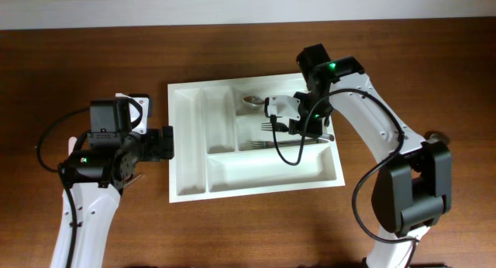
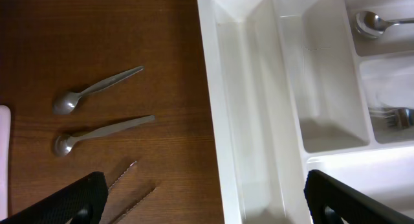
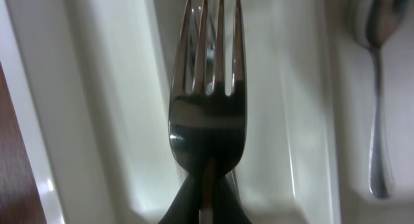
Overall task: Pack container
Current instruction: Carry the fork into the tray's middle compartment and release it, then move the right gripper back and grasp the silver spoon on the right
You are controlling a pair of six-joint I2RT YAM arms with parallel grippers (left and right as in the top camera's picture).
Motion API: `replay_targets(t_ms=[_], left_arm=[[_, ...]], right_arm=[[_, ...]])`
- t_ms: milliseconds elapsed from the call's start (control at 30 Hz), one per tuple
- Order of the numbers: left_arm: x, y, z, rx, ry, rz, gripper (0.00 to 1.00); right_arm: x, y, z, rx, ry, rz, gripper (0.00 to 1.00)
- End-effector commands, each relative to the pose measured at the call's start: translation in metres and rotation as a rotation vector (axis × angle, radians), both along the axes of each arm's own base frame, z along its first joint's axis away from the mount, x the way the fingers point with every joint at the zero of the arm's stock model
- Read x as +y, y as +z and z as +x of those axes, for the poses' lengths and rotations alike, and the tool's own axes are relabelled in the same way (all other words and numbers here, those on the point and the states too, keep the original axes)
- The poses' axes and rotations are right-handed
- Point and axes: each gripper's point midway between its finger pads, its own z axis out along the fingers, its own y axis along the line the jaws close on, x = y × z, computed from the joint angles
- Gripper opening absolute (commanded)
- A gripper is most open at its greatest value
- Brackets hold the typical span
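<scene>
The white cutlery tray (image 1: pixel 194 144) lies mid-table. It also shows in the left wrist view (image 2: pixel 252 120) and the right wrist view (image 3: pixel 110 120). My right gripper (image 1: pixel 293 122) is shut on a fork (image 1: pixel 268 126) and holds it just above a wider compartment, tines pointing left. The fork (image 3: pixel 207 101) fills the right wrist view, with the shut jaws (image 3: pixel 207 201) on its neck. A second fork (image 1: pixel 288 143) and a spoon (image 1: pixel 252 101) lie in the tray. My left gripper (image 1: pixel 166 142) is open and empty at the tray's left rim, its fingers (image 2: pixel 204 191) spread wide.
Two spoons (image 2: pixel 97 88) (image 2: pixel 103 130) and two serrated knives (image 2: pixel 123 175) (image 2: pixel 139 198) lie on the wooden table left of the tray. In the overhead view my left arm hides them. The spoon in the tray shows in the right wrist view (image 3: pixel 378 88).
</scene>
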Motion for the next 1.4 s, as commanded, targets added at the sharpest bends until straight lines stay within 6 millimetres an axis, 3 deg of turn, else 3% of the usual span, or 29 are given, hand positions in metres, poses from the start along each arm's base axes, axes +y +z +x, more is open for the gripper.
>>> replay_targets(t_ms=[0, 267, 500, 667, 767, 833, 867, 900, 933, 1033, 1133, 1267, 1367], left_arm=[[-0.003, 0.009, 0.004, -0.024, -0.026, 0.002, 0.99], [-0.003, 0.009, 0.004, -0.023, -0.026, 0.002, 0.99], [-0.003, 0.009, 0.004, -0.023, -0.026, 0.002, 0.99], [-0.003, 0.009, 0.004, -0.024, -0.026, 0.002, 0.99], [-0.003, 0.009, 0.004, -0.024, -0.026, 0.002, 0.99], [-0.003, 0.009, 0.004, -0.024, -0.026, 0.002, 0.99], [-0.003, 0.009, 0.004, -0.024, -0.026, 0.002, 0.99], [-0.003, 0.009, 0.004, -0.024, -0.026, 0.002, 0.99], [-0.003, 0.009, 0.004, -0.024, -0.026, 0.002, 0.99], [-0.003, 0.009, 0.004, -0.024, -0.026, 0.002, 0.99], [-0.003, 0.009, 0.004, -0.024, -0.026, 0.002, 0.99], [-0.003, 0.009, 0.004, -0.024, -0.026, 0.002, 0.99], [-0.003, 0.009, 0.004, -0.024, -0.026, 0.002, 0.99]], right_arm=[[0.016, -0.006, -0.004, 0.017, 0.061, 0.03, 0.04], [0.028, -0.037, -0.007, 0.075, 0.089, 0.019, 0.07], [0.029, -0.034, -0.003, 0.06, 0.082, 0.024, 0.41], [0.036, 0.002, 0.023, -0.005, -0.066, 0.053, 0.44], [0.024, 0.056, 0.061, -0.107, -0.321, 0.055, 0.47], [0.006, 0.079, 0.081, -0.16, -0.508, 0.035, 0.47], [-0.011, 0.093, 0.096, -0.2, -0.66, 0.021, 0.43], [-0.026, 0.104, 0.106, -0.232, -0.769, 0.015, 0.33], [-0.044, 0.115, 0.116, -0.268, -0.882, 0.008, 0.31], [-0.123, 0.142, 0.136, -0.345, -1.346, 0.002, 0.33], [-0.187, 0.147, 0.129, -0.317, -1.703, 0.02, 0.42], [-0.266, 0.136, 0.101, -0.174, -2.135, 0.061, 0.5], [-0.305, 0.128, 0.085, -0.08, -2.309, 0.105, 0.56]])
